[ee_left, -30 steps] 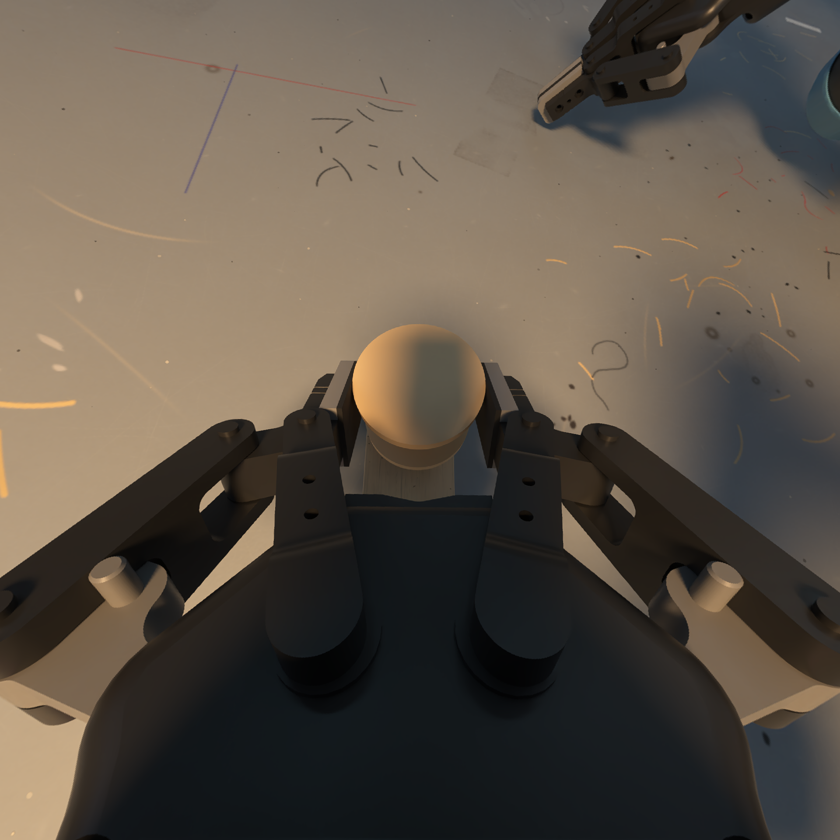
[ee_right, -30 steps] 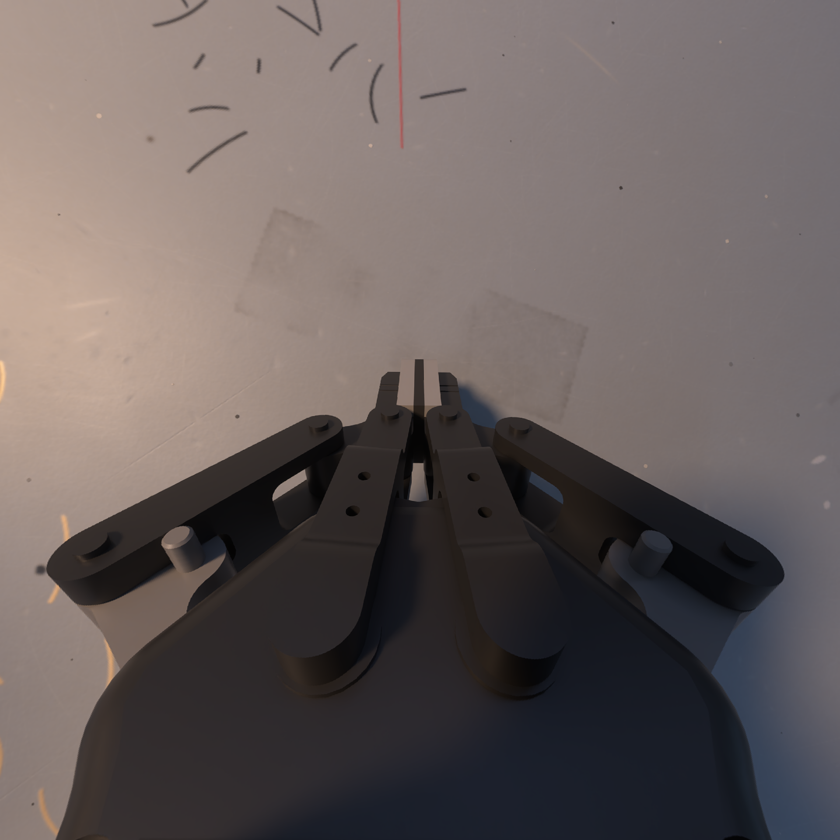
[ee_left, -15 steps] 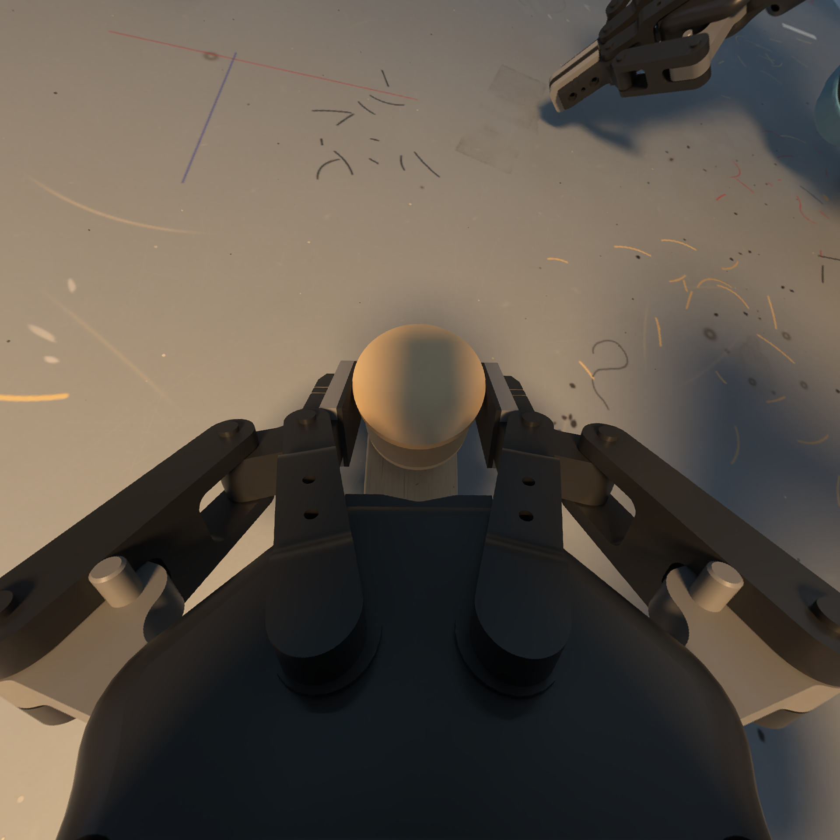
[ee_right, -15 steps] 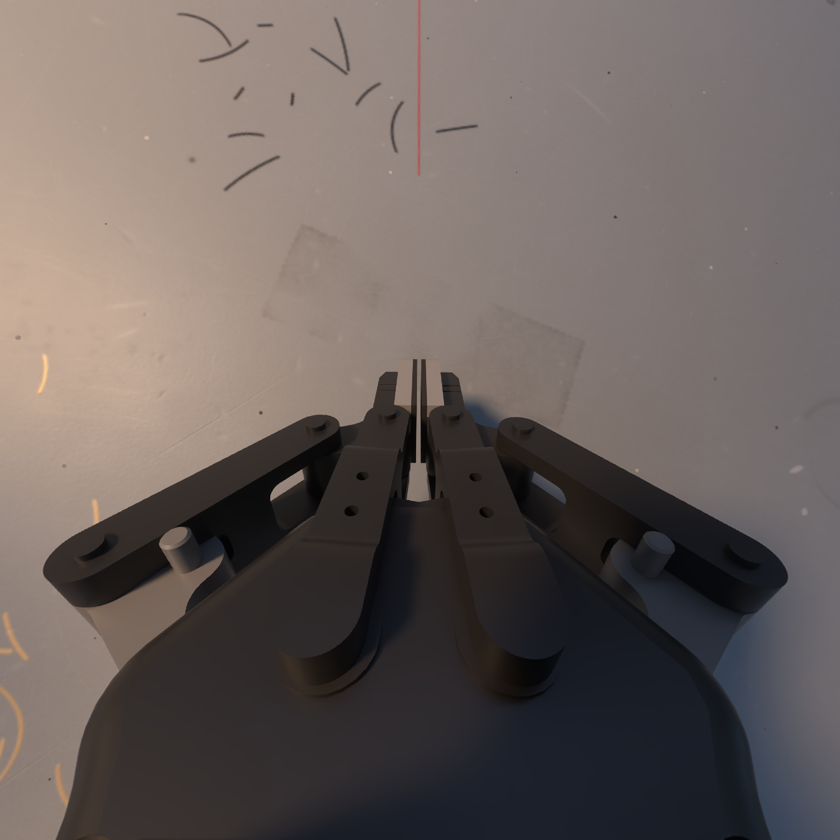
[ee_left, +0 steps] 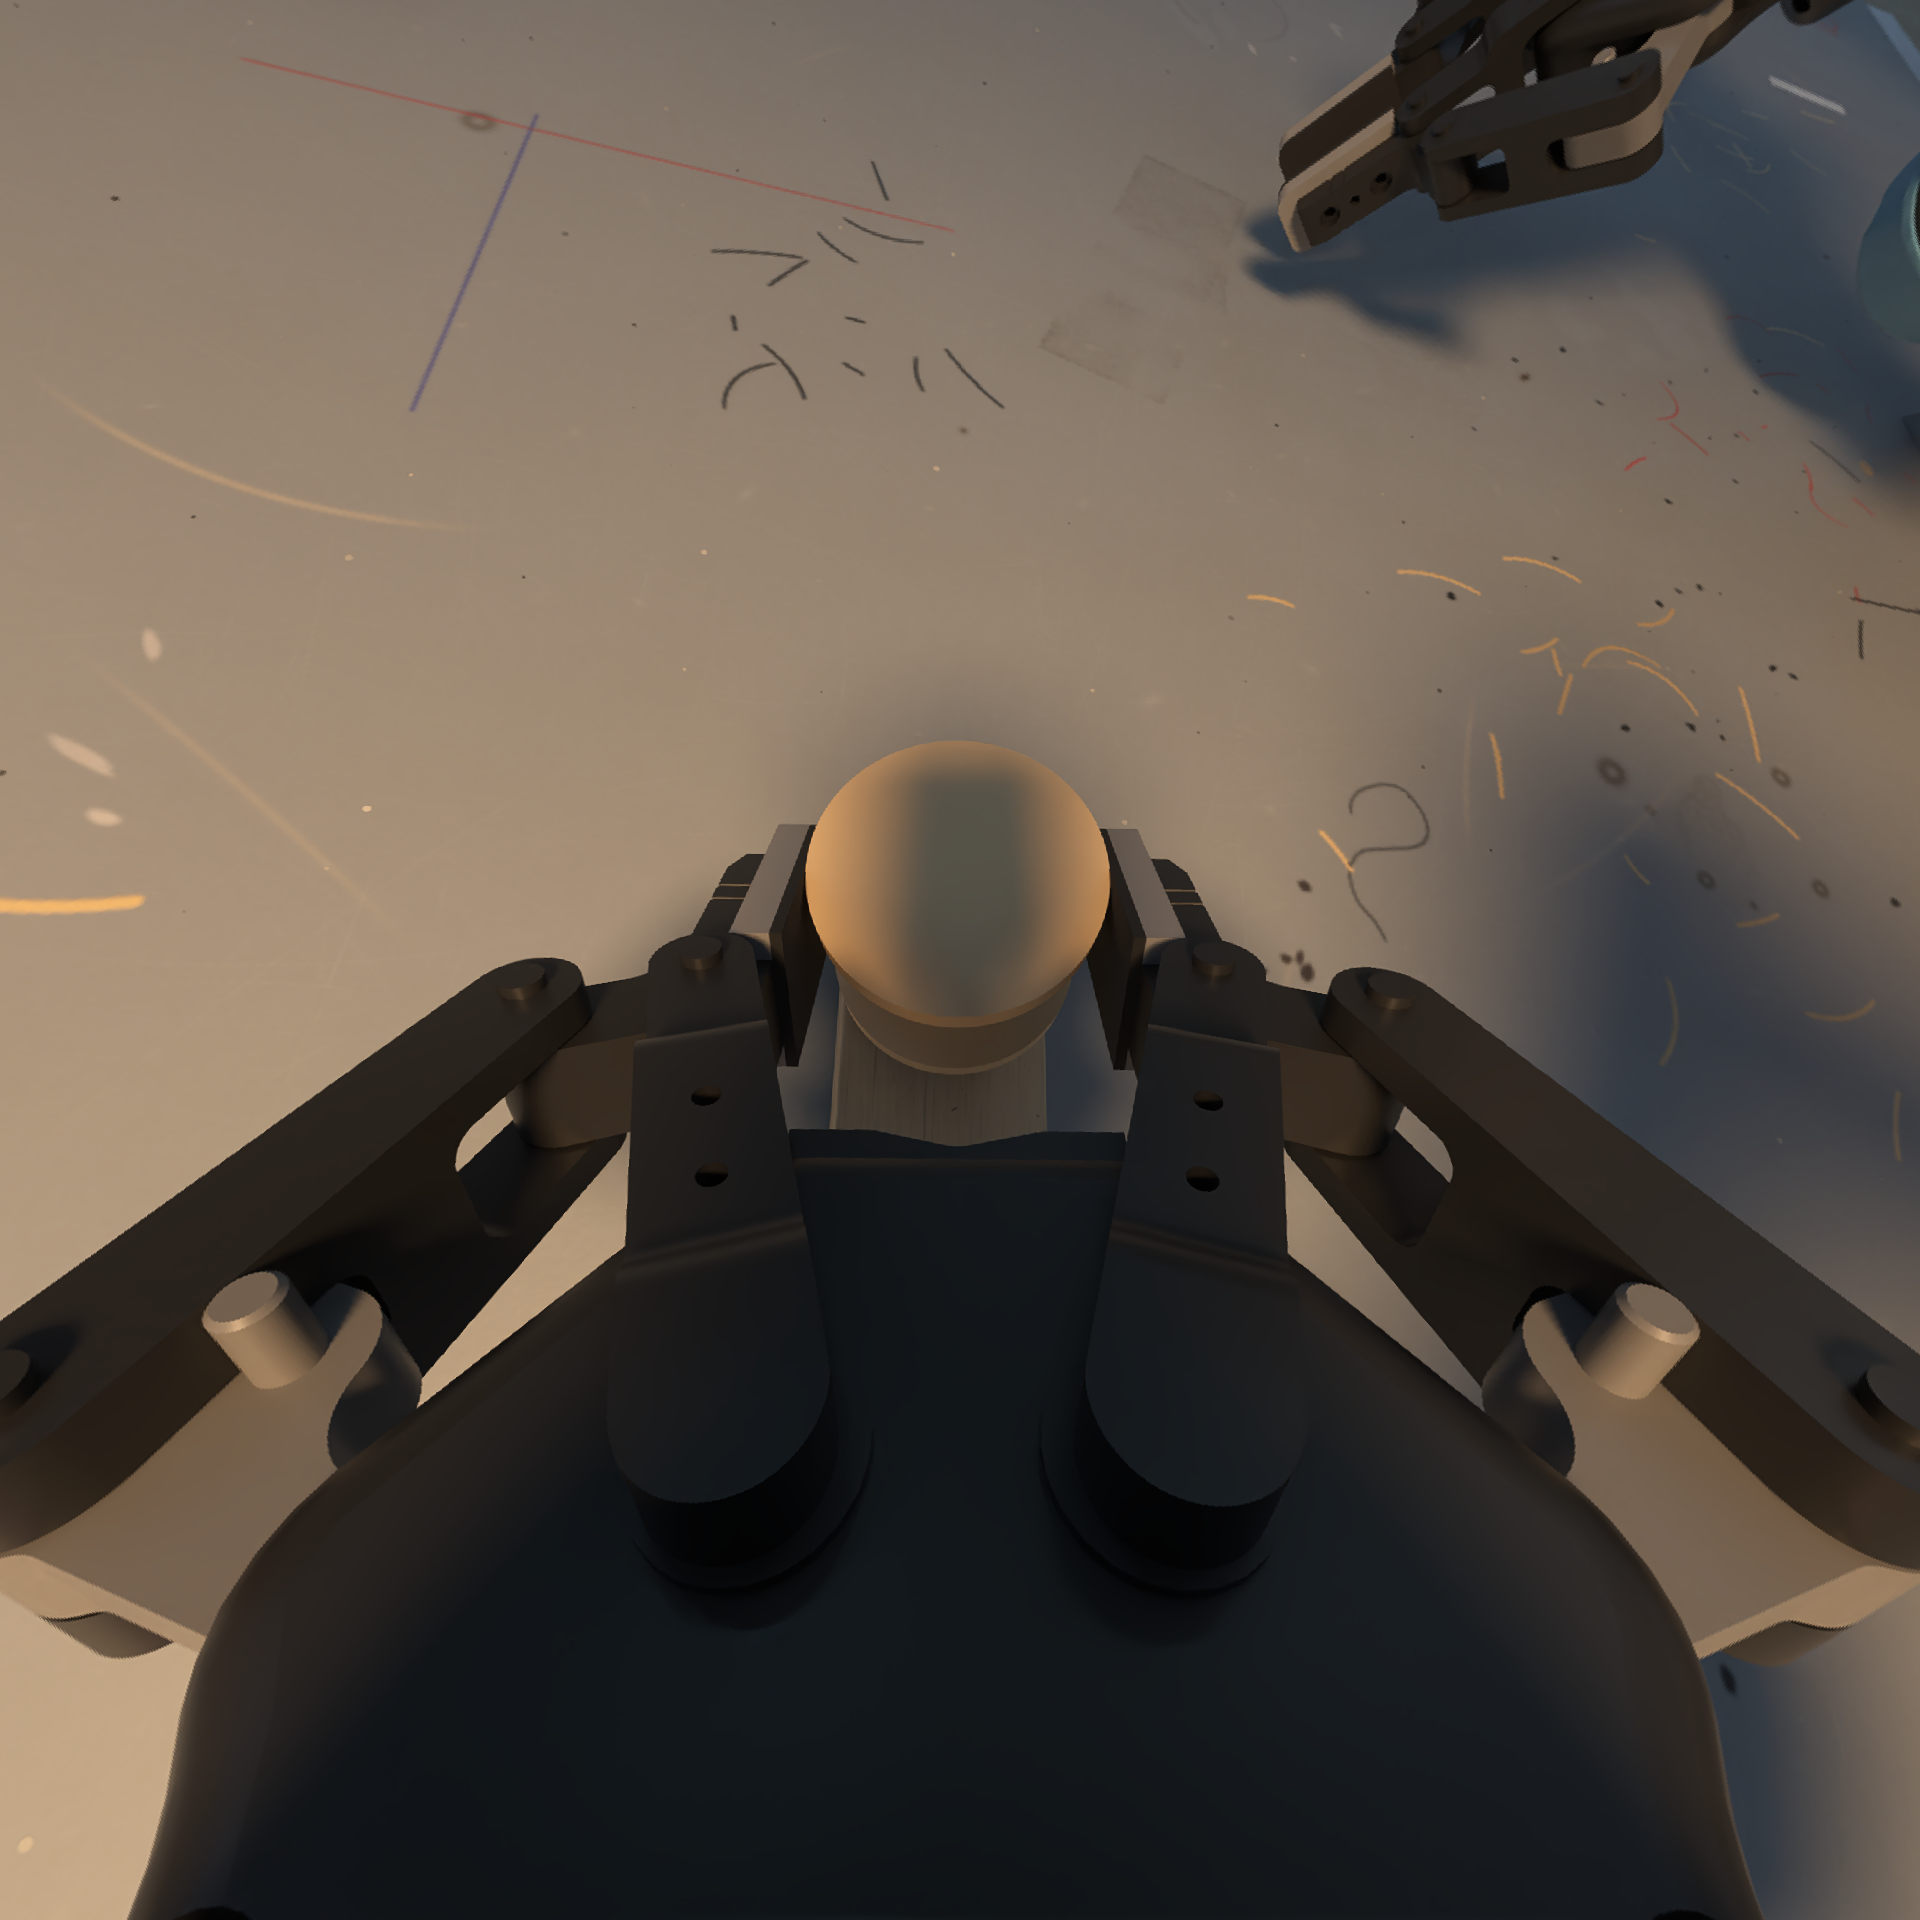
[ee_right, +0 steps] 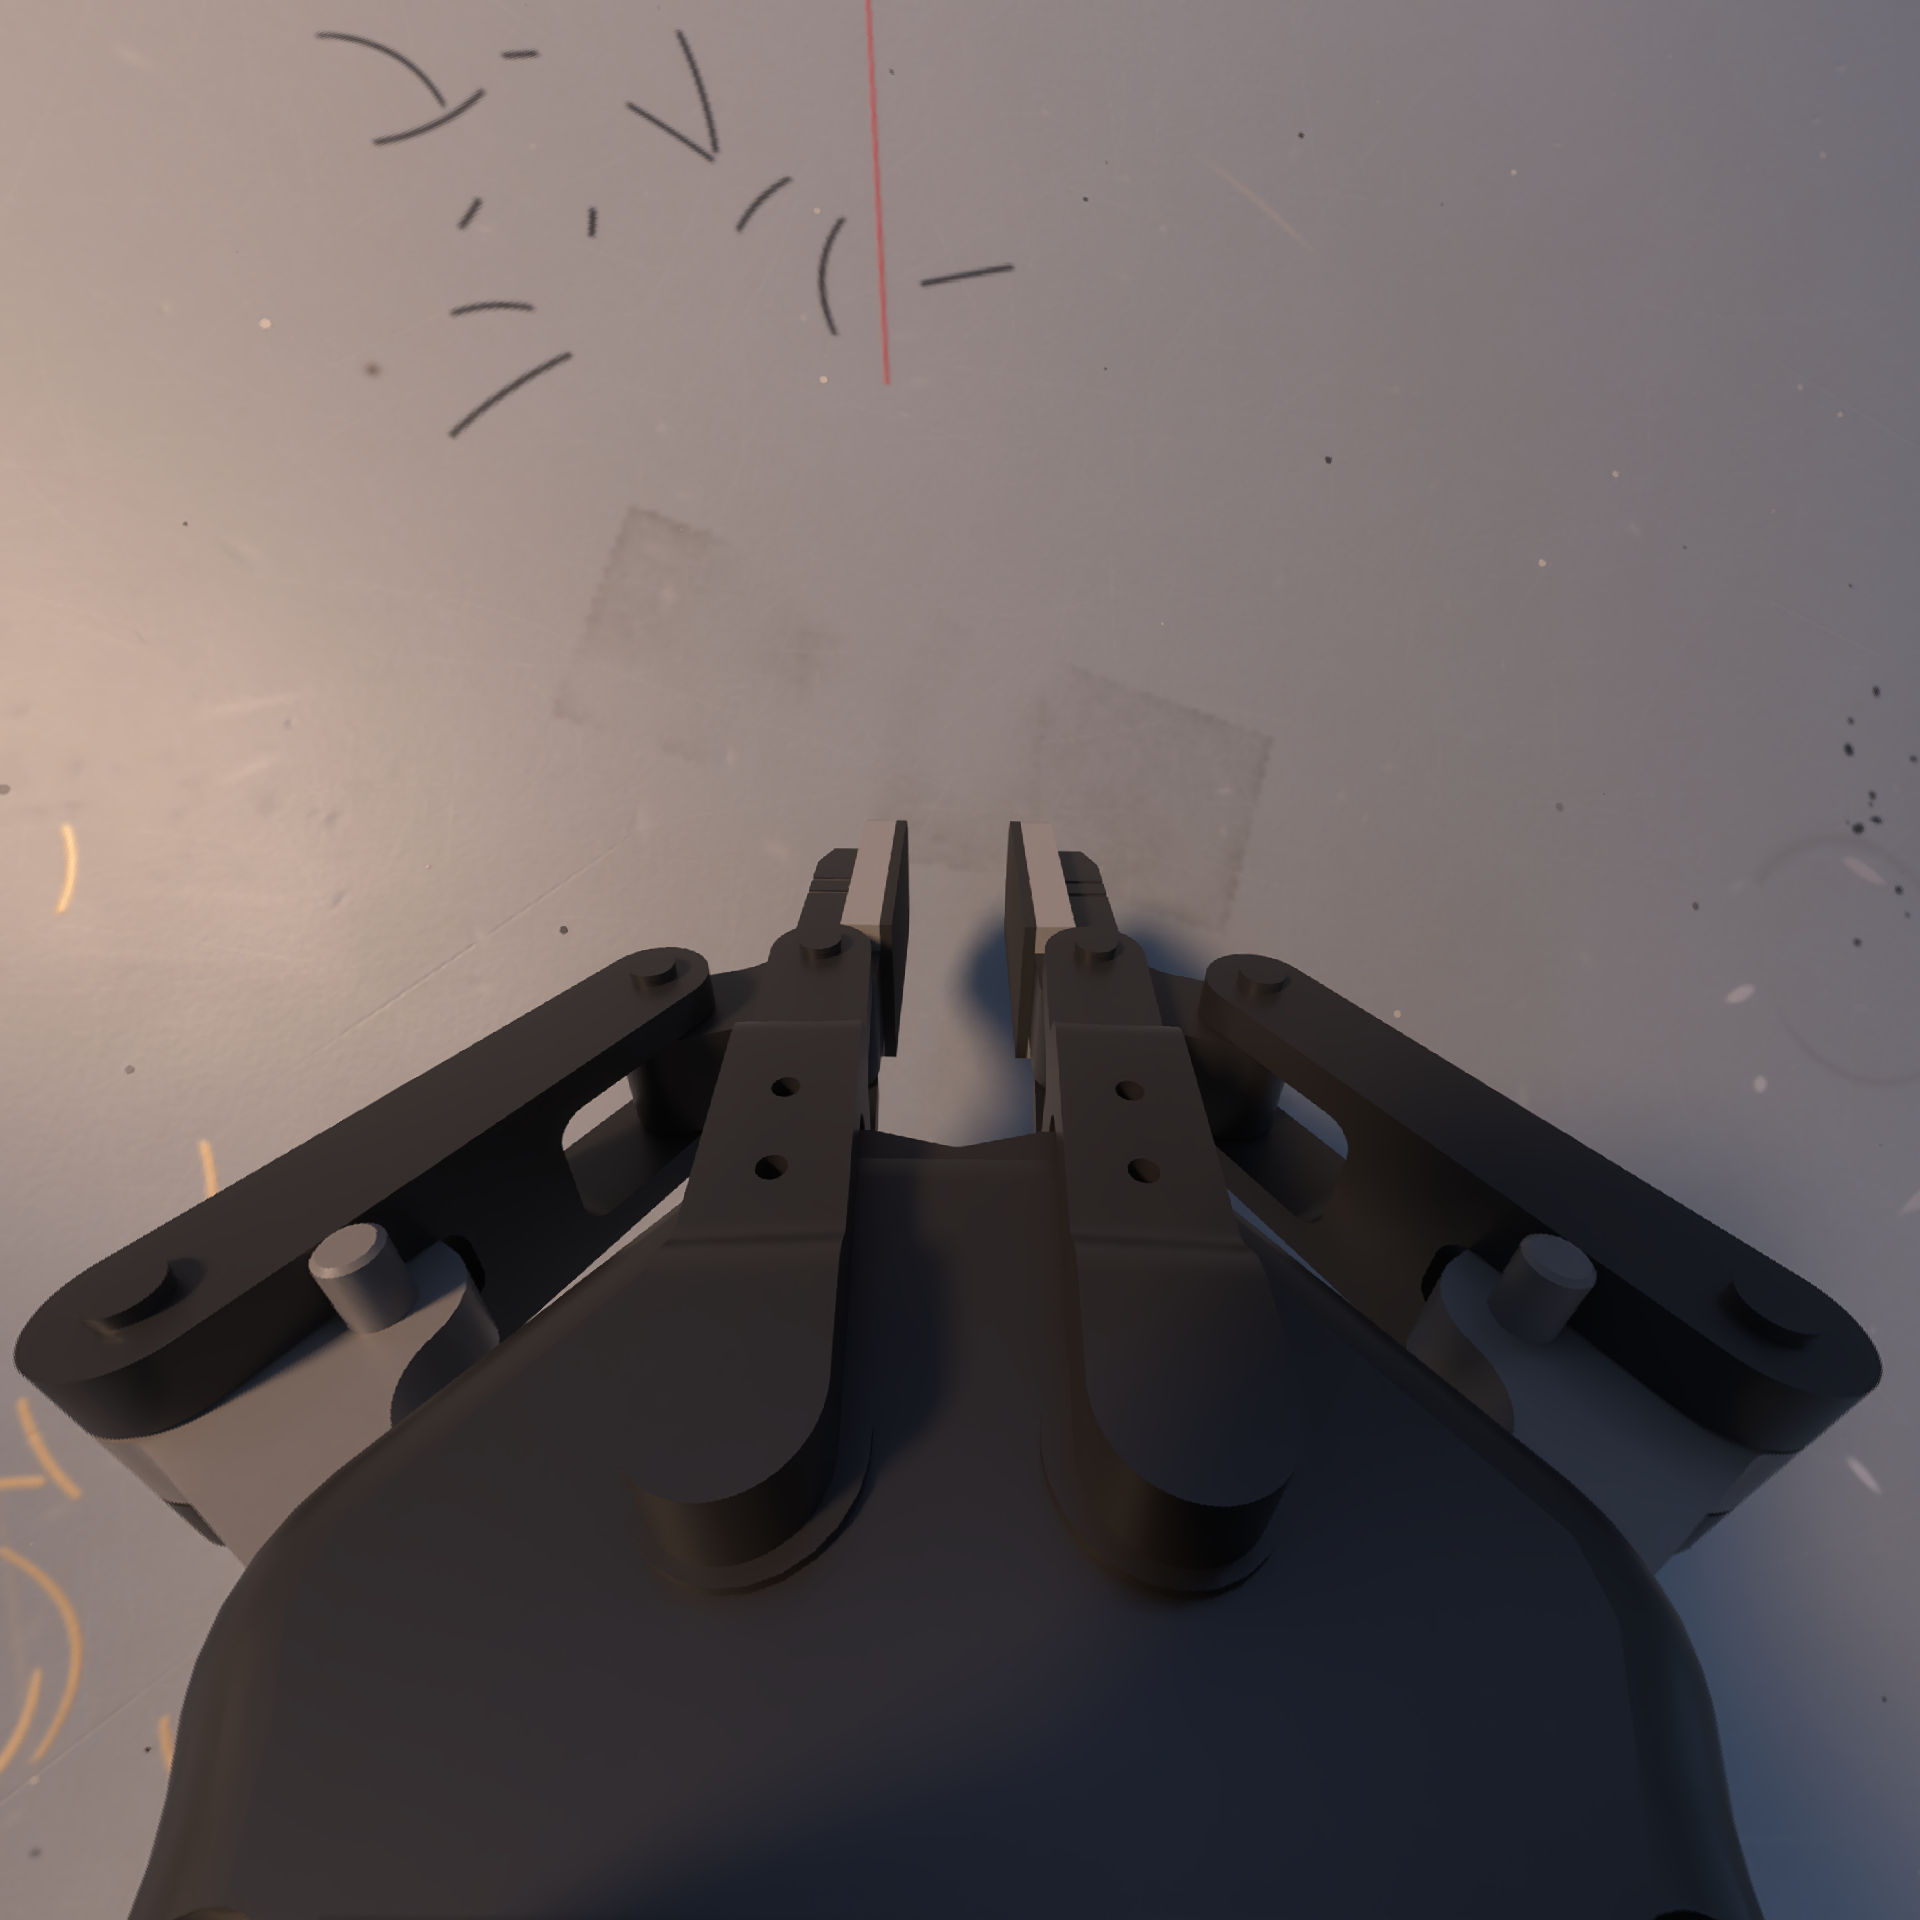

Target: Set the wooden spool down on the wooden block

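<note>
In the left wrist view my left gripper (ee_left: 957,896) is shut on the wooden spool (ee_left: 956,883). Its round tan end faces the camera, and the paler wooden block shows partly behind it between the fingers. The spool hangs above the scuffed table (ee_left: 520,623). No wooden block shows in the right wrist view. My right gripper (ee_right: 956,873) is open by a narrow gap and empty, just above bare table. It also shows in the left wrist view (ee_left: 1320,203) at the top right, casting a shadow on the table.
A teal object (ee_left: 1899,260) is cut off at the right edge of the left wrist view. The table bears pen marks, a red line (ee_right: 879,208) and two faint grey squares (ee_right: 1143,800).
My right gripper's fingers have parted from shut to a narrow gap, and it has drifted up and right in the left wrist view. My left gripper still holds the spool.
</note>
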Robot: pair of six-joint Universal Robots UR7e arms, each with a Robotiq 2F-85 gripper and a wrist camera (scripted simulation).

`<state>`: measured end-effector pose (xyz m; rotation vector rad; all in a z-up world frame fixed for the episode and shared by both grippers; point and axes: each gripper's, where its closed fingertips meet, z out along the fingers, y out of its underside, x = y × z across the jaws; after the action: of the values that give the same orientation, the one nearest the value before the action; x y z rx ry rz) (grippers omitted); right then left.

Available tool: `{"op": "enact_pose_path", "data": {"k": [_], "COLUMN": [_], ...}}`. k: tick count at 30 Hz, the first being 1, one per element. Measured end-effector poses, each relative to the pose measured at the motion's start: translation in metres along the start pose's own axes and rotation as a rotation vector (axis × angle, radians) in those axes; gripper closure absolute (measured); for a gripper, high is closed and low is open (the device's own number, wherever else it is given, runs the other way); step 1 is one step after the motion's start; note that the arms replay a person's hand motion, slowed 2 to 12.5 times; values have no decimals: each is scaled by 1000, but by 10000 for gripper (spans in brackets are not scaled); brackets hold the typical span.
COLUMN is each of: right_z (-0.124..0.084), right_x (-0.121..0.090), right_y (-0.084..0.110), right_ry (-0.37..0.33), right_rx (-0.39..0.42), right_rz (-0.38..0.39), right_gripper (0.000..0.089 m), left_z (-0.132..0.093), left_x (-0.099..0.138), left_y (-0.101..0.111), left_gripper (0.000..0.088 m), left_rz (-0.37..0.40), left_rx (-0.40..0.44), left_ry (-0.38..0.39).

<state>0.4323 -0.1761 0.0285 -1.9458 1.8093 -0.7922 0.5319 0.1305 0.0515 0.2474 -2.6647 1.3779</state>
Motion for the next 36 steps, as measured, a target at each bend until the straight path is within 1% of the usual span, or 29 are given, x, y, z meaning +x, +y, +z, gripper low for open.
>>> {"op": "enact_pose_path", "data": {"k": [7,15,21,36], "right_z": [-1,-2,-1,2], "right_x": [3,4,7,19], "right_y": [-1,-7,-8,-1], "right_ry": [7,11,28,86], "right_rx": [-2,25,27,-31], "right_rz": [25,32,23,-33], "right_gripper": [682,680,682,684], "left_z": [0,2,3,3], "left_x": [0,0,0,0], "left_y": [0,0,1,2], "left_gripper": [437,437,437,437], "left_rz": [-4,-8,-10,0], "left_rx": [2,0,-6,-17], "left_ry": [4,8,8,0]}}
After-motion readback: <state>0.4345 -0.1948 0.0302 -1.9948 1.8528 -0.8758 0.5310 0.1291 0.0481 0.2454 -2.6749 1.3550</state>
